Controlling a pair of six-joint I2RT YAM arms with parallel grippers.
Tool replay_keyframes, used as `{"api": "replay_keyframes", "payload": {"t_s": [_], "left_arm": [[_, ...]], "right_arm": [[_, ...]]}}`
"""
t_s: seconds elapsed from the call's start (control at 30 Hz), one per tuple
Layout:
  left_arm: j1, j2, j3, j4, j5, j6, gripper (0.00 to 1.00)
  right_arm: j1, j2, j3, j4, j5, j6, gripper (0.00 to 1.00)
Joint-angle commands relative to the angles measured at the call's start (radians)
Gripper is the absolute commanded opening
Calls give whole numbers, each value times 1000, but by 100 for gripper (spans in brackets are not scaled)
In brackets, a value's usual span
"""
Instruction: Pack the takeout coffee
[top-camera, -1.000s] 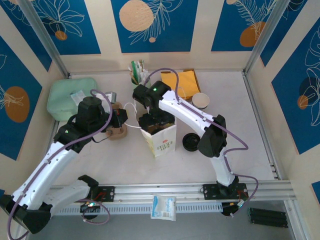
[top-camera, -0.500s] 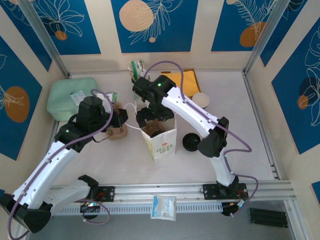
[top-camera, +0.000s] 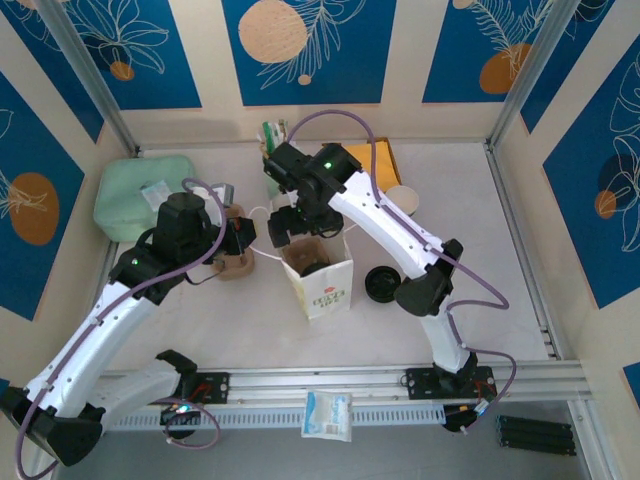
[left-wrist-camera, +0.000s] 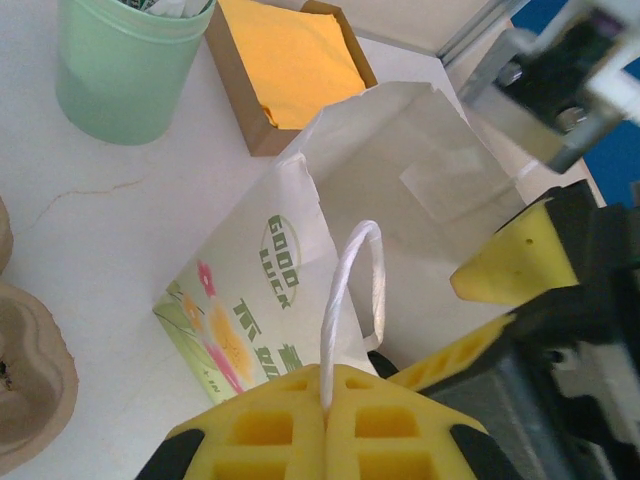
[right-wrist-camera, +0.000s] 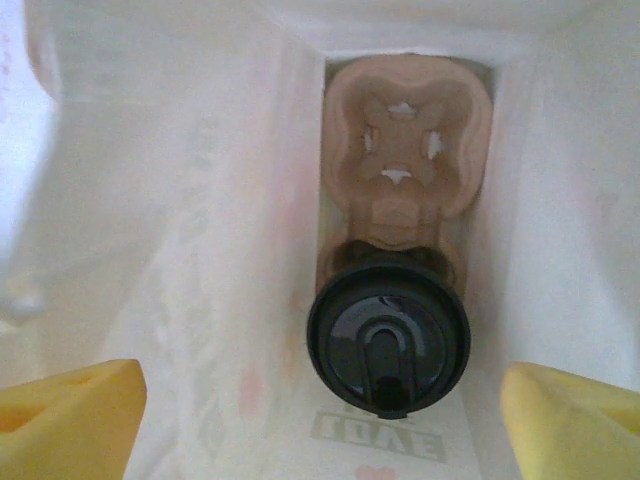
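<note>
Takeout coffee (right-wrist-camera: 388, 345): seen from above under its black lid, seated in the 6 o'clock pocket of the pulp carrier (right-wrist-camera: 405, 160) on the floor of the paper bag (top-camera: 325, 285); its sides are hidden by the lid.
Pulp carrier: laid flat inside the bag; an open pocket is seen at 12 o'clock of the cup.
Right gripper (right-wrist-camera: 323, 412): held over the bag's mouth, yellow fingers spread wide at 8 and 4 o'clock of the cup, with nothing gripped between them.
Left gripper (left-wrist-camera: 325, 410): fingers pressed together on the white bag handle (left-wrist-camera: 350, 290), at 9 o'clock of the bag in the top view.
Paper bag: stood upright near the table's middle, mouth open, green lettering printed on its side.
Second carrier (top-camera: 235, 258): placed at 9 o'clock of the bag, just beside the left gripper.
Black lids (top-camera: 381, 285): stacked at 3 o'clock, near the bag.
Cup stack (top-camera: 403, 200): set between 1 and 2 o'clock, partly covered by the right arm.
Orange paper box (left-wrist-camera: 290, 65): found at 1 o'clock.
Green cup (left-wrist-camera: 125, 70): found at 11 o'clock.
Pale green tub (top-camera: 140, 195): found at 10 o'clock, well apart.
</note>
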Motion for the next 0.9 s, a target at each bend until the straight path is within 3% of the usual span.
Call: {"api": "replay_keyframes", "payload": {"t_s": [0.0, 0.27, 0.87], "left_arm": [[7, 7, 20, 0, -10, 4, 2], [7, 10, 23, 1, -13, 5, 2], [7, 23, 25, 6, -15, 10, 2]], "right_arm": [[15, 2, 38, -119, 5, 15, 89], [38, -34, 29, -151, 33, 28, 81], [67, -143, -81, -152, 64, 72, 77]]}}
